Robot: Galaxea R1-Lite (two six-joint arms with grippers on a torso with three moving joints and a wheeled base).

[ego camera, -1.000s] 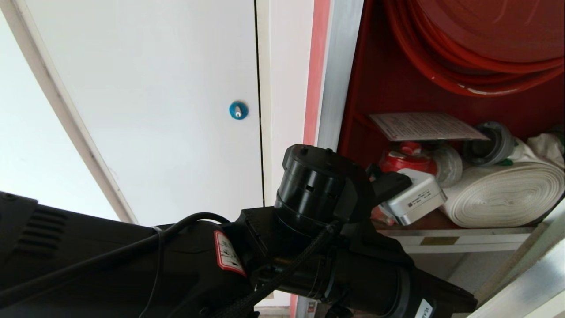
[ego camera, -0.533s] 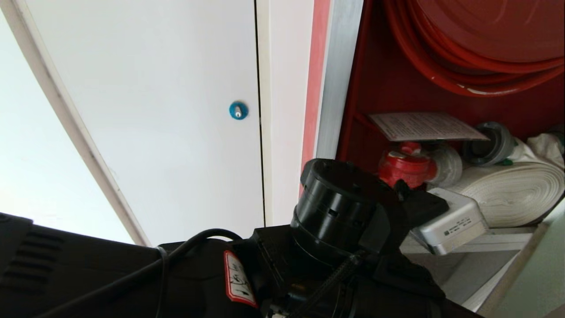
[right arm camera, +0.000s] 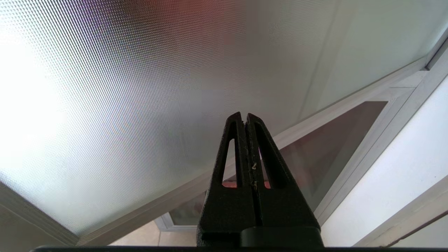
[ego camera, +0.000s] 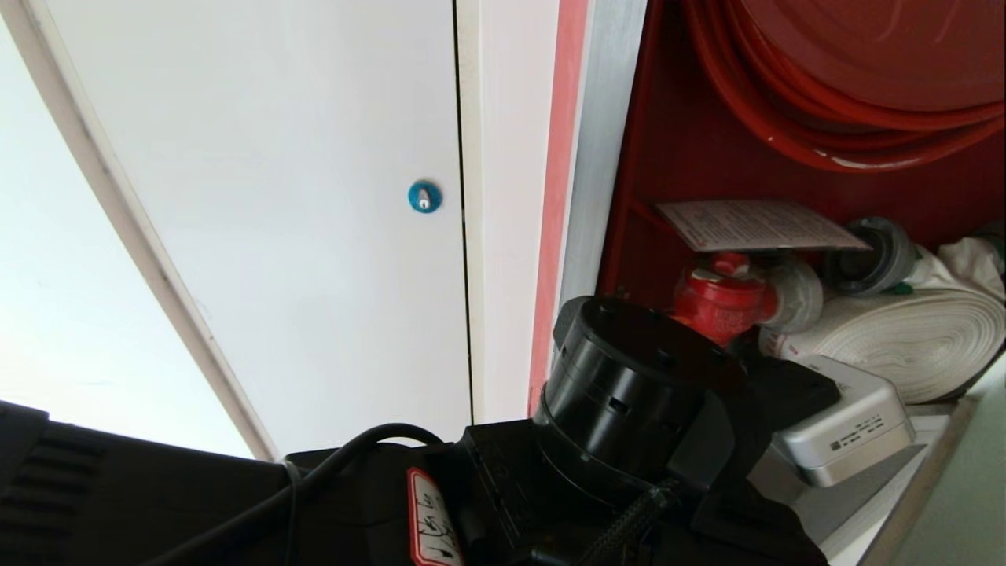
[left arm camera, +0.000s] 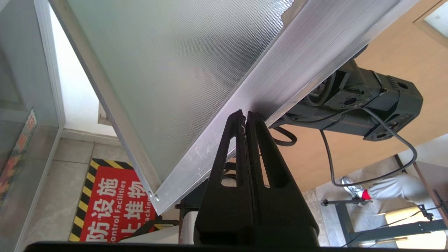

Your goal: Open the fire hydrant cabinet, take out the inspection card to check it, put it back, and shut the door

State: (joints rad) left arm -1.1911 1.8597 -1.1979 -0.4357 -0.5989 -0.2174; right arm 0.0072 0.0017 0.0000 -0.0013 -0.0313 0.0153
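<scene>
head cam looks fwd from close up into the fire hydrant cabinet [ego camera: 676, 149] at frame right, left arm blocking the bottom. left wrist cam faces along its shut fingers at the door [left arm camera: 168, 70], v. near. right wrist cam likewise, same door [right arm camera: 140, 87] shared btwn both.

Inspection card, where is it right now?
In the head view the inspection card lies flat inside the open cabinet, on top of the red valve, below the hose reel.
</scene>
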